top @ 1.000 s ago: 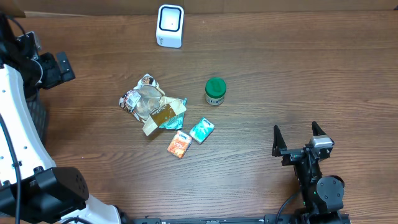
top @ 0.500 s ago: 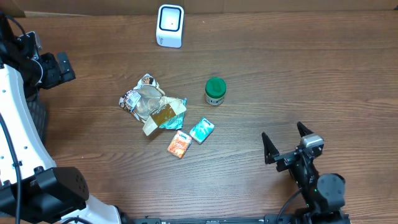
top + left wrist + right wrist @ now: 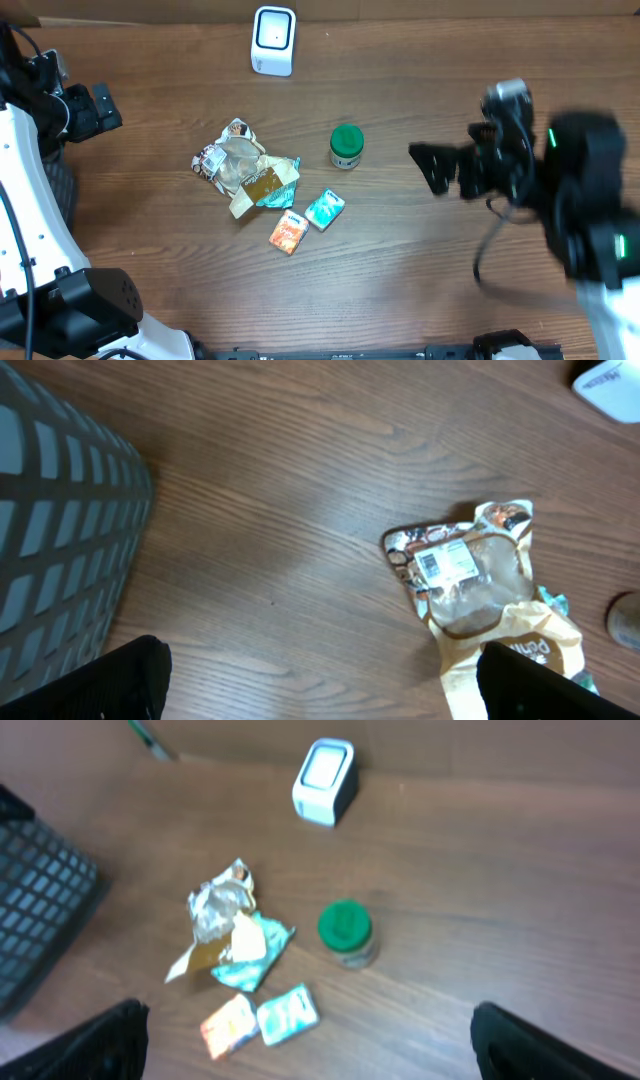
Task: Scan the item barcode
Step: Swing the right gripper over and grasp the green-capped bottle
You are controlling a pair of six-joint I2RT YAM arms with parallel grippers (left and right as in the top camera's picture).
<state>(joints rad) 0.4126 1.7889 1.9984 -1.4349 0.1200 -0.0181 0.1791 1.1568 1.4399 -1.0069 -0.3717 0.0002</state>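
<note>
Jar [image 3: 346, 146] looks rigid, light and slick, so pinch it low across its round sides; right end effector [image 3: 432, 168] gapes wide, empty

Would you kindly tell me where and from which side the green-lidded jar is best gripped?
Grip the jar across its round body, coming straight down from above. It stands upright, lid up, with bare wood all round; the nearest thing, a teal packet, lies apart from it, so nothing should block either side.

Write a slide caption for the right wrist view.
Open right claw above scanner, green-lidded jar, crumpled wrappers, orange packet, teal packet.
</note>
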